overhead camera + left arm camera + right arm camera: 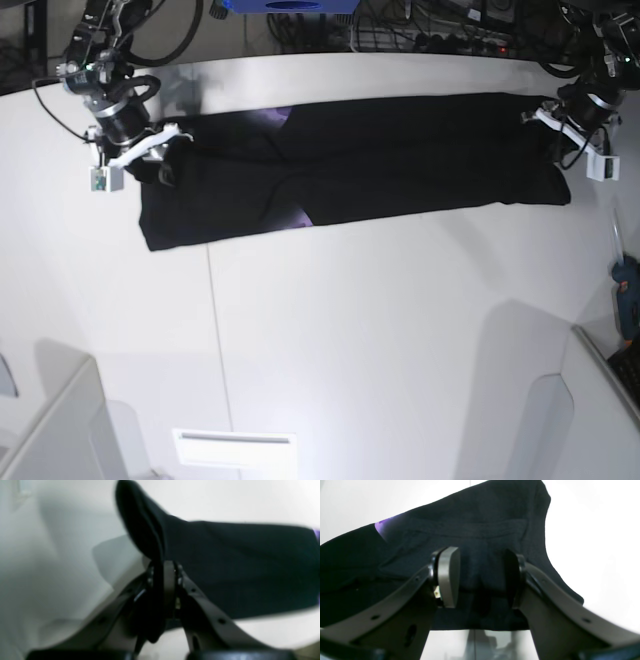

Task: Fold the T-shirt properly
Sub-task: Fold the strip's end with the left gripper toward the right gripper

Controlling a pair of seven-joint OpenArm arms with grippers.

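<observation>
Stretching across the far part of the white table (pixel 330 330), the T-shirt (pixel 350 165) was laid out as a long, narrow black band, folded lengthwise. Small patches of purple print were seen on it, one near the far edge and one at the near edge toward the base view's left. A thin seam was seen running across the table from the shirt's near edge toward the camera.

The left gripper (pixel 163 565) was positioned at the shirt's end on the base view's right. In the left wrist view its jaws were pressed together on a pinch of black cloth, which was bunched up and lifted into a peak above the fingertips. The rest of the shirt was seen trailing away flat to that view's right, with a sliver of purple at the frame's edge.

The right gripper (pixel 480 576) was positioned at the opposite end, on the base view's left. Its jaws were spread fairly wide, with the black cloth lying beneath the two pads (pixel 448 576). The cloth was not squeezed between them. A purple patch was visible on the cloth beyond the gripper, at upper left.
</observation>
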